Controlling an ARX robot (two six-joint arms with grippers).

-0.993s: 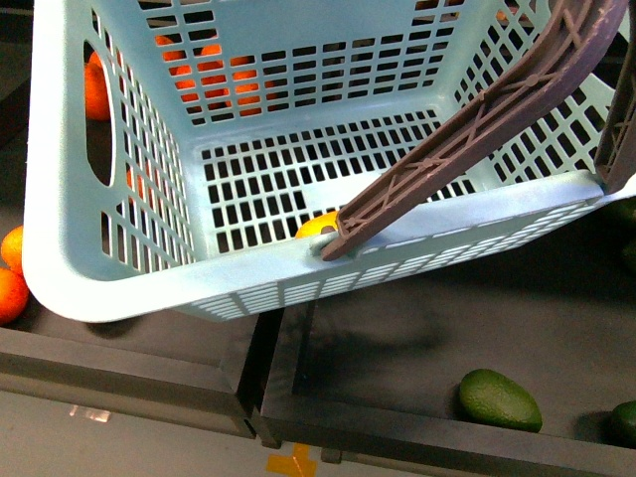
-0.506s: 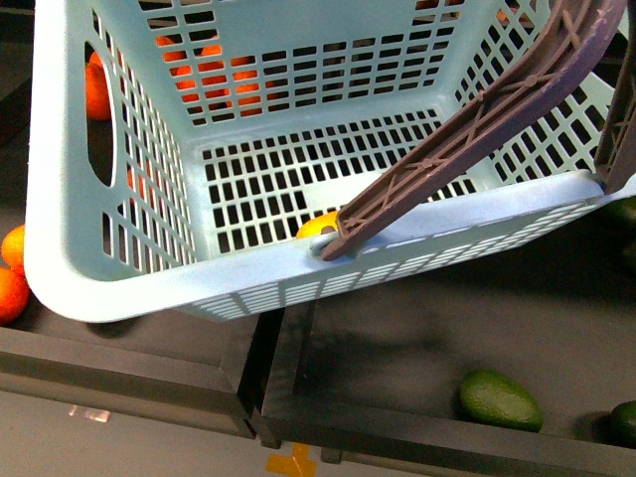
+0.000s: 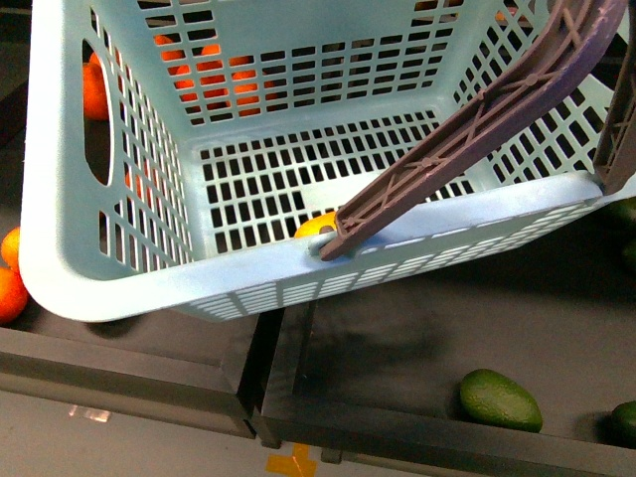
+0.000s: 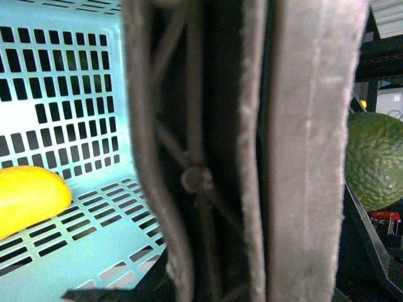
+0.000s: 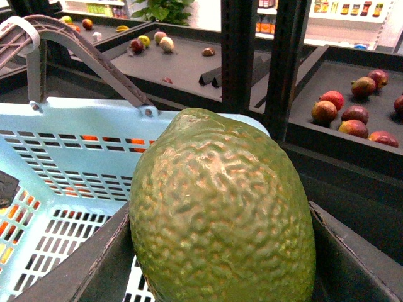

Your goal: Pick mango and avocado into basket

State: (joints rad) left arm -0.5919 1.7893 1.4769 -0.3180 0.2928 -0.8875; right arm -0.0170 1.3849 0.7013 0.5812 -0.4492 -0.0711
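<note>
Avocado (image 5: 220,201) clamped in wide-spread right gripper (image 5: 223,277); mango (image 4: 28,198) inside basket (image 3: 109,288)

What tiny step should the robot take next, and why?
Probably carry the avocado over the basket rim and lower it in: the right gripper grips it near the basket, not yet inside, and the mango already lies inside.

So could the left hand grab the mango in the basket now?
Probably not. The mango lies on the basket floor, but the brown handle fills the left wrist view, so close that it seems to block the left hand's way. The hand itself is only just in view.
</note>
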